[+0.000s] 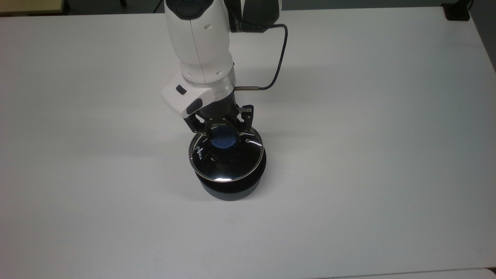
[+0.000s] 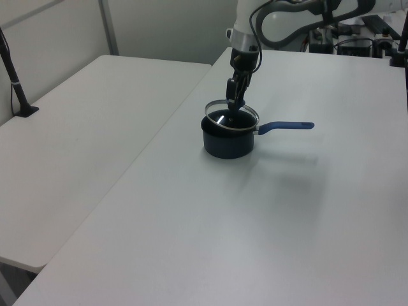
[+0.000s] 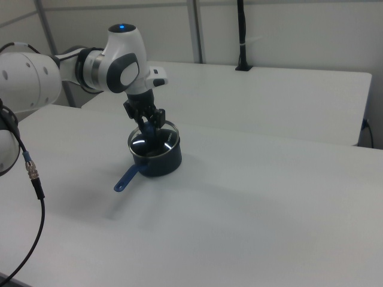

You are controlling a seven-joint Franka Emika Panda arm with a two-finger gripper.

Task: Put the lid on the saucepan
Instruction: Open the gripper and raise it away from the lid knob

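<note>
The black saucepan stands mid-table; its long blue handle points toward the left view's right. The clear glass lid with its metal rim hangs over the pan's mouth, slightly tilted and a little off-centre toward the arm. Whether it touches the pan's rim I cannot tell. My gripper points down and is shut on the lid's blue knob. From the side, the gripper sits just above the lid and pan. In the right view, the lid covers the pan, with the handle pointing down-left.
White table all around the pan. A black cable loops from the wrist. A small black block sits at the far right corner. A second table adjoins, with a black post on it.
</note>
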